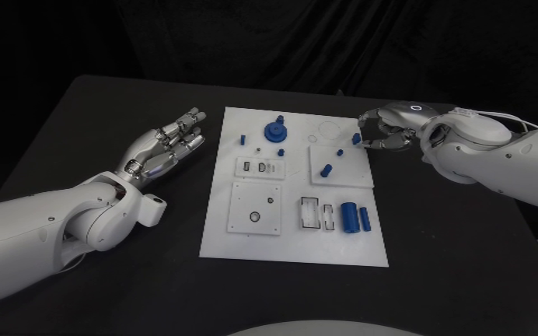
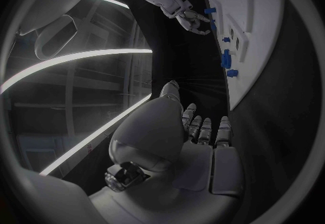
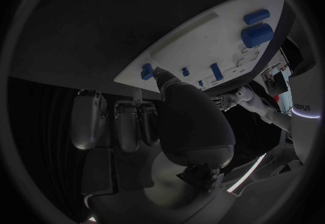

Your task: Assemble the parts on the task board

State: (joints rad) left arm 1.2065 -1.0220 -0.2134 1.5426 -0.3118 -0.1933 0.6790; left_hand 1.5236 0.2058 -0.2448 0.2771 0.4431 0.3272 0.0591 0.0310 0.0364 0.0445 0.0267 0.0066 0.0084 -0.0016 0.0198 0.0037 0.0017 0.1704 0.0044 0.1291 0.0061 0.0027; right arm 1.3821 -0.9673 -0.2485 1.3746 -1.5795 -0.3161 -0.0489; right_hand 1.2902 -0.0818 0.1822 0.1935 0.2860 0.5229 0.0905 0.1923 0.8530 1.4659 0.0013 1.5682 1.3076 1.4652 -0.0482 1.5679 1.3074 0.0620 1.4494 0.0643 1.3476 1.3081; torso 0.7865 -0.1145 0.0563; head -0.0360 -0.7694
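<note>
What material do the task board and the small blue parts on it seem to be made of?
Task board: probably matte white plastic, judging by its flat, even surface without glare. Blue parts: likely smooth plastic, uniform in colour with a faint sheen. Neither is certain from the look alone.

The right hand [image 3: 183, 121] reached a fingertip to a small blue part [image 3: 147, 71] at the task board [image 3: 203, 34] edge.

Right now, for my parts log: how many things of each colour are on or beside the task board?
Blue parts: 9
White task board: 1
Silver hands: 2, left hand and right hand
Total: 12
</note>
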